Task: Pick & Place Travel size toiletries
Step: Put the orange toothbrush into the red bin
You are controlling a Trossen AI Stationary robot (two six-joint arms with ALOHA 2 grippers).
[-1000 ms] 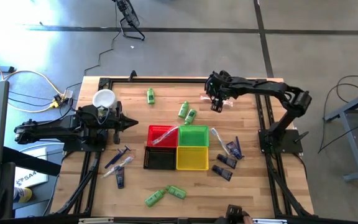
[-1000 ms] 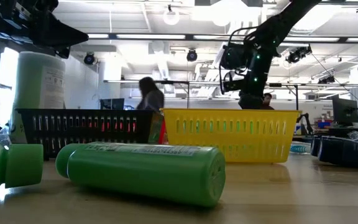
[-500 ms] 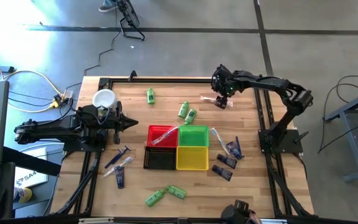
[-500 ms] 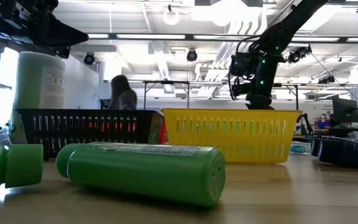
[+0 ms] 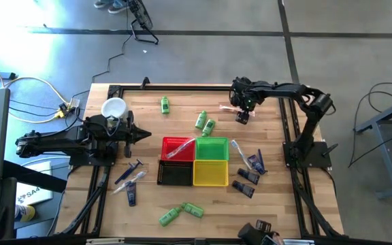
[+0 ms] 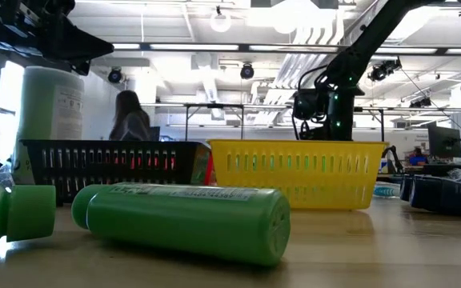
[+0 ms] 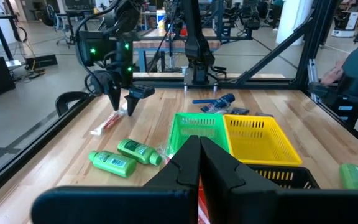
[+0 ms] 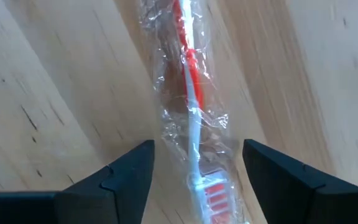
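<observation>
In the upper right of the high view, we see the right gripper (image 5: pixel 241 113) spread wide astride a wrapped red-and-white toothbrush (image 8: pixel 191 118) on the table (image 5: pixel 148 204), not gripping. The left gripper (image 5: pixel 143 135) waits clenched, centre left.

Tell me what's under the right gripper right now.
A clear-wrapped red and white toothbrush lies on the bare wooden table between the open fingers of the right gripper. Its bristle end runs out of the wrist view.
</observation>
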